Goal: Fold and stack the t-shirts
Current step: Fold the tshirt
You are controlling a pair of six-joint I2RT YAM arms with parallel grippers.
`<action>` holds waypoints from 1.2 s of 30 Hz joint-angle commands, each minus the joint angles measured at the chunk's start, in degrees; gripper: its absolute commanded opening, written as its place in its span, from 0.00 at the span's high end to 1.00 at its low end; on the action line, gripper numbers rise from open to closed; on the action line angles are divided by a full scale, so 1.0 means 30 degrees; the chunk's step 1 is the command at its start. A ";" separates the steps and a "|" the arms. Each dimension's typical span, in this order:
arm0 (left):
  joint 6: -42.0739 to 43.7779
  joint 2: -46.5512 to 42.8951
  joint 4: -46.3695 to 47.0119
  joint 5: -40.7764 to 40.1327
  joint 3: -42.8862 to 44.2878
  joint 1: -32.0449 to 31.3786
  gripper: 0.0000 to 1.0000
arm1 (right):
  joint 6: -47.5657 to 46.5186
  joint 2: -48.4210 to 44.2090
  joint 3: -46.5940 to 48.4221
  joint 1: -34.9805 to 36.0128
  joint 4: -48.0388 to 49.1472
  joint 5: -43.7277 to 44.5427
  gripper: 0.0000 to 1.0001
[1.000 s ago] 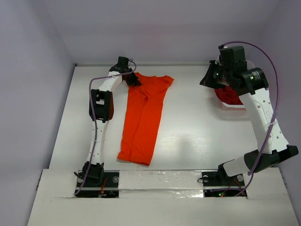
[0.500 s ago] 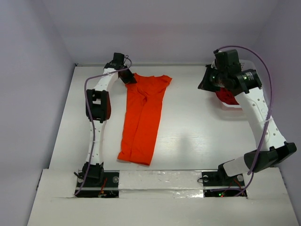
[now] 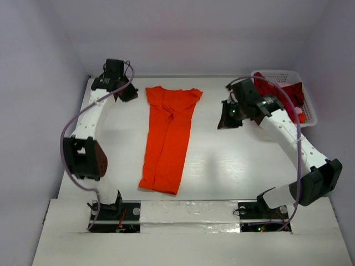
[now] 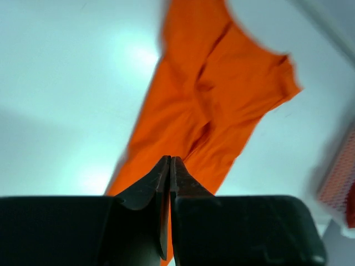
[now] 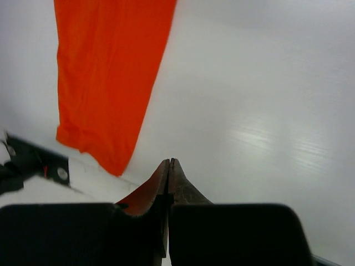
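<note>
The bright orange t-shirt lies flat on the table as a long narrow strip, collar end at the back. It also shows in the left wrist view and the right wrist view. Dark red t-shirts are heaped in the white basket at the back right. My left gripper is shut and empty, just left of the orange shirt's back end and clear of it. My right gripper is shut and empty over bare table right of the shirt.
The side and back walls stand close round the table. The left arm's elbow hangs near the left edge. The arm bases and taped front edge lie at the near side. The basket's lattice shows at the right edge of the left wrist view.
The left gripper drew away from the orange shirt's back corner to the left, its elbow swinging out. The right gripper came off the basket and moved down toward the table's middle, uncovering the basket.
</note>
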 commanded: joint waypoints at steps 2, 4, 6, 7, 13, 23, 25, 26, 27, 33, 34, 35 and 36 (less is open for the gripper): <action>0.0605 -0.3422 -0.2285 -0.1203 -0.6299 -0.0683 1.00 | 0.0243 0.0153 -0.1732 0.3653 0.1796 -0.1216 1.00; 0.0430 -0.5671 -0.2404 -0.1292 -0.7835 -0.0889 1.00 | 0.0535 0.0709 -0.2113 0.4452 0.2496 -0.1125 1.00; 0.0196 -0.6852 -0.3046 -0.1995 -0.9245 -0.0889 1.00 | 0.0887 0.1178 -0.2786 0.5244 0.2938 -0.1388 1.00; 0.0050 -0.7873 -0.3165 -0.1822 -0.9684 -0.1092 1.00 | 0.1004 0.1499 -0.3020 0.5594 0.3549 -0.1622 1.00; -0.0537 -1.1010 -0.4834 -0.1733 -1.2205 -0.1502 1.00 | 0.1620 0.3491 -0.3111 0.8522 0.5017 -0.1536 1.00; -0.1475 -1.3947 -0.6154 -0.1792 -1.4431 -0.2060 1.00 | 0.2410 0.6394 -0.3168 1.1604 0.6249 -0.0891 1.00; -0.1679 -1.4209 -0.6183 -0.1616 -1.4697 -0.2265 1.00 | 0.2791 0.6541 -0.3519 1.2099 0.6775 -0.0979 1.00; -0.1738 -1.4298 -0.6183 -0.1644 -1.4872 -0.2498 1.00 | 0.2880 0.6599 -0.3695 1.2102 0.6865 -0.0980 1.00; -0.1797 -1.4357 -0.6212 -0.1673 -1.4903 -0.2732 1.00 | 0.2996 0.6687 -0.3726 1.2334 0.6924 -0.0922 1.00; -0.2090 -1.4826 -0.6593 -0.2083 -1.5108 -0.3377 1.00 | 0.3231 0.7888 -0.3113 1.3418 0.6983 -0.0218 1.00; -0.2090 -1.5000 -0.6594 -0.2142 -1.5108 -0.3379 1.00 | 0.3261 0.8005 -0.2966 1.3594 0.7041 -0.0189 1.00; -0.2119 -1.5002 -0.6594 -0.2142 -1.5079 -0.3379 1.00 | 0.3319 0.8122 -0.2790 1.3596 0.7100 -0.0130 1.00; -0.2091 -1.5002 -0.6652 -0.2171 -1.5021 -0.3379 1.00 | 0.3407 0.8384 -0.2614 1.3596 0.7129 -0.0101 1.00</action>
